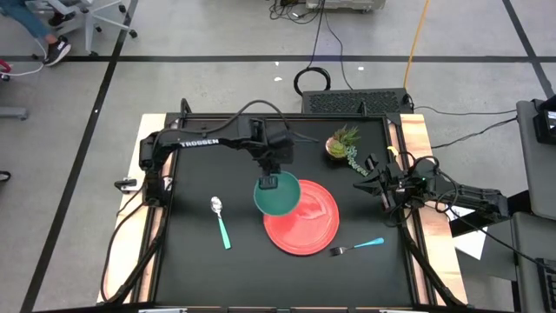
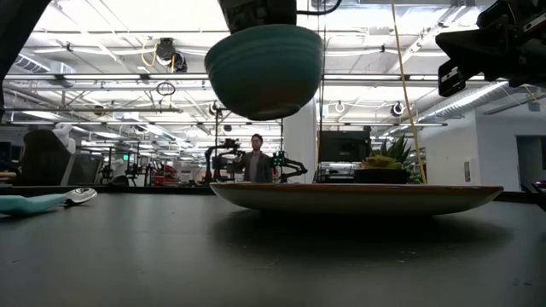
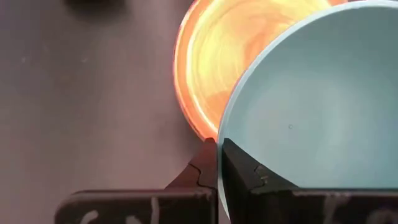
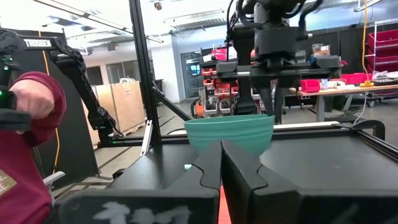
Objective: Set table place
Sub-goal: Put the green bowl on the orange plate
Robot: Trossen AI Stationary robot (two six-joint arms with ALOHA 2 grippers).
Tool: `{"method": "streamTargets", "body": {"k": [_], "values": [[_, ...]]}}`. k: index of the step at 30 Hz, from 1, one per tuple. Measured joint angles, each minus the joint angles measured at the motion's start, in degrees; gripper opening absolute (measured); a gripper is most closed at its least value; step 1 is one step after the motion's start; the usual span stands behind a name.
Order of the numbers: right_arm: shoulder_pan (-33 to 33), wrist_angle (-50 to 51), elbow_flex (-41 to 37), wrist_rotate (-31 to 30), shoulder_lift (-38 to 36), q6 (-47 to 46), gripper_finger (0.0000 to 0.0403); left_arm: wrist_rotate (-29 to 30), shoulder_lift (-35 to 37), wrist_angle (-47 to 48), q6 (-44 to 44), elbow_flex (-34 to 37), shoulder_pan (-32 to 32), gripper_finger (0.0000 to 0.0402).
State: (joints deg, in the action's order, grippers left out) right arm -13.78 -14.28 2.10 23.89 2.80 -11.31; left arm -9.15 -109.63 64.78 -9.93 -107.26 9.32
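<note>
Left pincer (image 1: 271, 181) pinches the teal bowl's (image 1: 276, 196) rim, holding it above the red plate (image 1: 306, 222).

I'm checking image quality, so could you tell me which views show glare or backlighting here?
Left wrist view: red plate washed out by bright orange-yellow glare beside the teal bowl. Low view: bright ceiling lights behind leave the bowl's underside and the table dark. High view: evenly lit.

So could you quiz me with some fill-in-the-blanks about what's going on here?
1. The left gripper holds the teal bowl by its ____.
2. The bowl hangs above the red ____.
3. The spoon lies on the plate's left; the ____ lies on its right.

Missing words: rim; plate; fork
</note>
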Motion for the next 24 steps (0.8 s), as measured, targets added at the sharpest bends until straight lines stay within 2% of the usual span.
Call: {"method": "streamTargets", "body": {"k": [14,24], "values": [[0.0,-0.44,0.01,0.01,0.52,-1.38,0.0,-1.43,-7.44,-0.79,2.12,0.04,-1.47,0.0004],[0.0,-0.68,0.0,-0.01,0.71,-1.31,0.0,-1.38,-7.02,-2.2,2.01,0.04,-1.56,0.0005]]}}
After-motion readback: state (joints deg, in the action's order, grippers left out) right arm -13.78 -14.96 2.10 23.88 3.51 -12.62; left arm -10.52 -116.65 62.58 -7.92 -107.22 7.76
